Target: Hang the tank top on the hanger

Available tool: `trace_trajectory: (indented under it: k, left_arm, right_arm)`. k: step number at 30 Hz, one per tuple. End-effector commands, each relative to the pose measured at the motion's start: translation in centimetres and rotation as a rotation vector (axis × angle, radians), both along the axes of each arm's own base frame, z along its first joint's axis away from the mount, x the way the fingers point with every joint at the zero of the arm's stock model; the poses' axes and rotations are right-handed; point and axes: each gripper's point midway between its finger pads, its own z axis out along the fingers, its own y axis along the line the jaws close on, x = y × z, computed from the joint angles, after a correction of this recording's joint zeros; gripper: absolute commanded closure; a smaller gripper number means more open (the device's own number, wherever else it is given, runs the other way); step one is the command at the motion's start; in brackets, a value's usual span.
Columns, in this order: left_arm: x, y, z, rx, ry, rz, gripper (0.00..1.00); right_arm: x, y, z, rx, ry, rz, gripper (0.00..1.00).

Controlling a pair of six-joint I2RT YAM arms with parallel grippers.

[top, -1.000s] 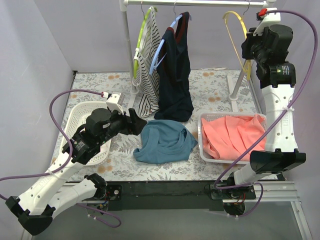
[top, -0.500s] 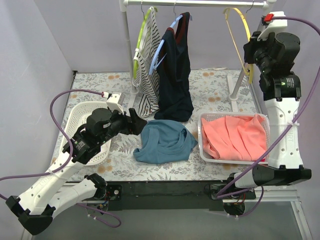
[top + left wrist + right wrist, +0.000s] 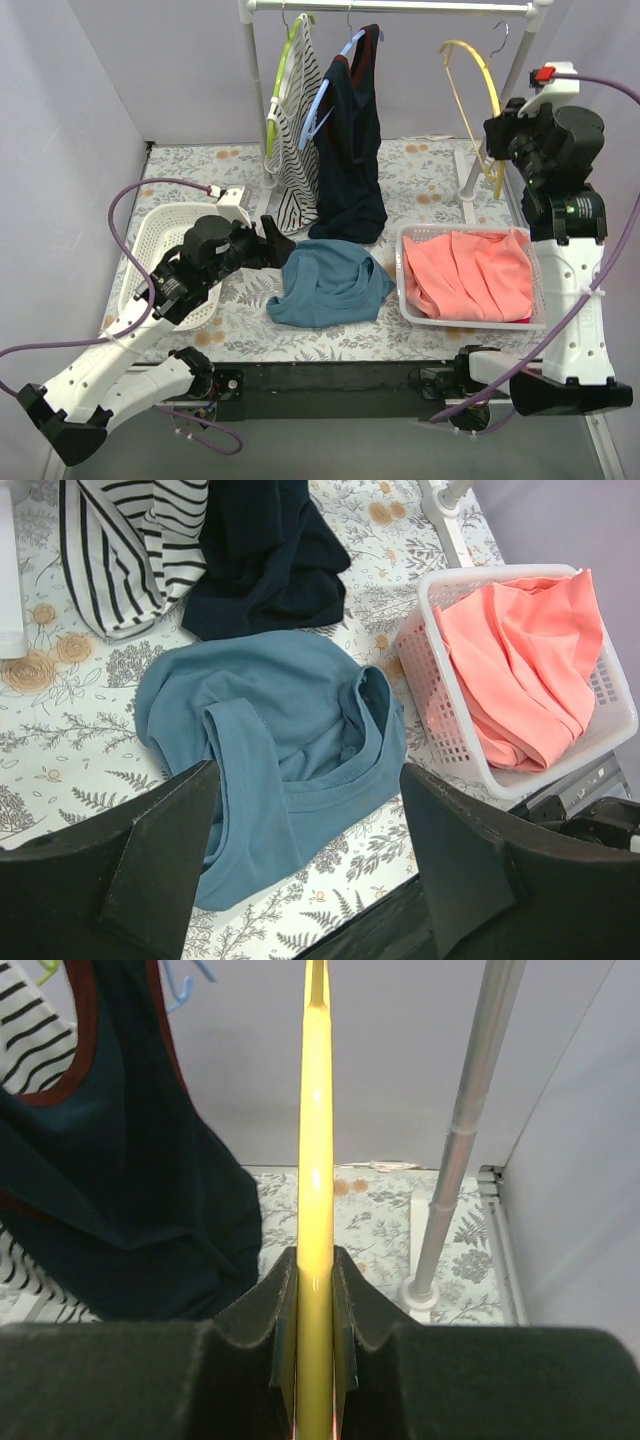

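No readable text, label, brand, number or sign on any surface

Right wrist view: the hanger (image 3: pixel 315 1140) runs off the top edge, so you cannot see its hook, and its lower end disappears inside the right gripper (image 3: pixel 315 1265). Left wrist view: the top edge cuts the striped top (image 3: pixel 130 550) and the navy garment (image 3: pixel 265 550). The left gripper (image 3: pixel 308 770) probably covers part of the tank top (image 3: pixel 270 700) hem.

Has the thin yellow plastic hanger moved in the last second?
Yes. The yellow hanger, shut in the right gripper, now sits lower, its top farther below the clothes rail.
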Motion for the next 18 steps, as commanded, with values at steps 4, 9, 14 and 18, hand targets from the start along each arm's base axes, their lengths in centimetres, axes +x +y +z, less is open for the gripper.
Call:
trace_trajectory:
  k: [4, 9, 14, 18]
  left_arm:
    - [0.6, 0.8, -5.0, 0.014, 0.139, 0.115, 0.27]
    - [1.2, -0.1, -9.1, 0.058, 0.232, 0.121, 0.3]
    - [1.7, -1.8, -11.7, 0.1, 0.287, 0.085, 0.37]
    - [2.4, -3.6, -12.5, 0.201, 0.258, 0.083, 0.39]
  right_arm:
    - [-8.2, 3.0, -2.8, 0.113, 0.018, 0.159, 0.99]
    - [-12.7, 6.5, -8.0, 0.21, 0.136, 0.357, 0.99]
    - [-16.4, 8.0, -13.0, 0.257, 0.243, 0.453, 0.99]
    - [-17.8, 8.3, -15.9, 0.238, 0.32, 0.488, 0.99]
